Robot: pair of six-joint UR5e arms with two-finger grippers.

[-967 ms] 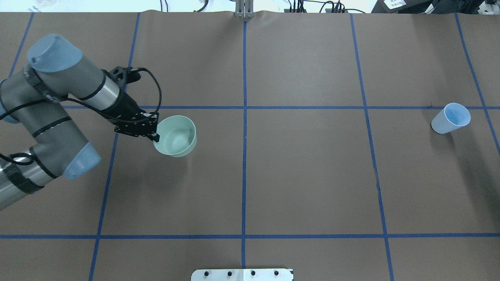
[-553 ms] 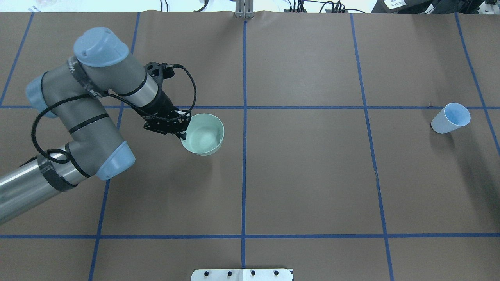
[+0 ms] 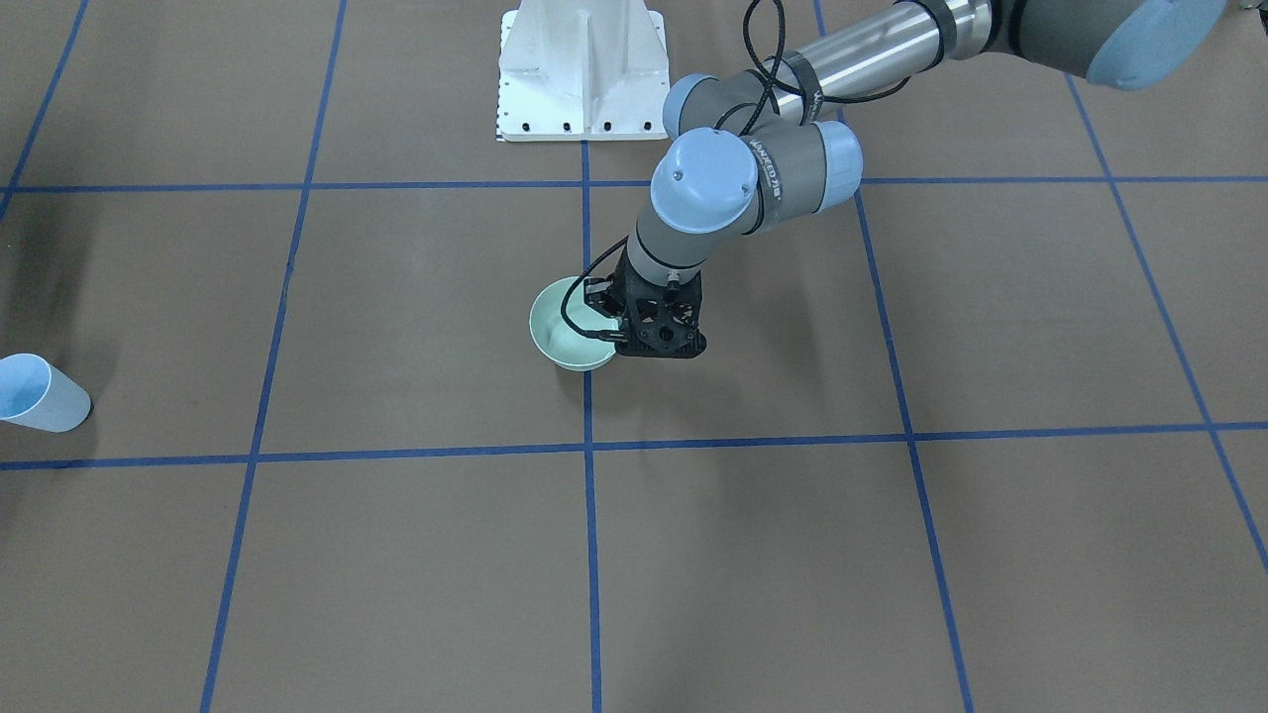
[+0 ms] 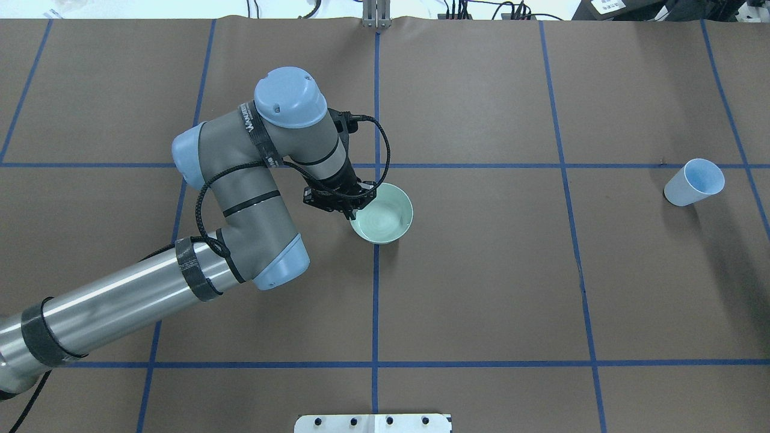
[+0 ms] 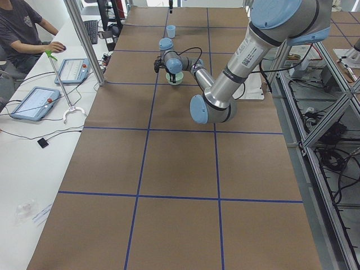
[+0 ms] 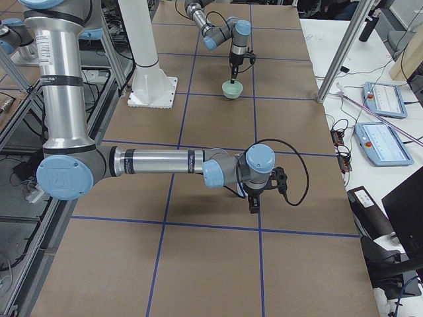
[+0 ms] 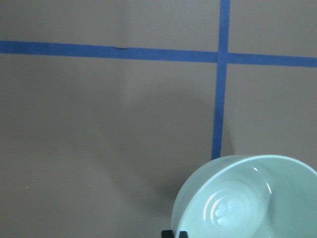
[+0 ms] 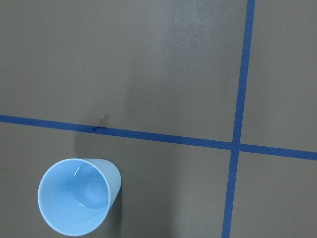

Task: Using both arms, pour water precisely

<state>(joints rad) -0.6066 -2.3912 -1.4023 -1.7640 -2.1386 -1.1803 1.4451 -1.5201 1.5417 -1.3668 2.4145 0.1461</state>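
- Mid-table: left arm (image 4: 252, 198) reaches to the centre of the table (image 4: 481, 288), wrist pointing down.
- left gripper (image 4: 352, 211) is clamped on the rim of the mint bowl (image 4: 385, 218), at the bowl's left edge.
- mint bowl is upright, mouth up, over the centre tape line (image 4: 375, 300). Most of it lies on the right side of that line, close to the far cross line.
- Can't tell whether the bowl's base touches the table.
- Bowl interior shows ring-shaped glints in the left wrist view; can't confirm liquid from that.
- blue cup (image 4: 695, 180) stands upright on the table far to the right, well apart from the bowl, just beside the far cross line.
- right arm (image 6: 152, 162) shows clearly only in the exterior right view, stretched low over the table, right gripper (image 6: 254, 203) pointing down. Can't tell if its jaws are apart or together.
- Right wrist view looks straight down into the blue cup, low and left in that view.
- white pedestal (image 3: 582, 69) sits at the robot's edge of the table, on the centre line.
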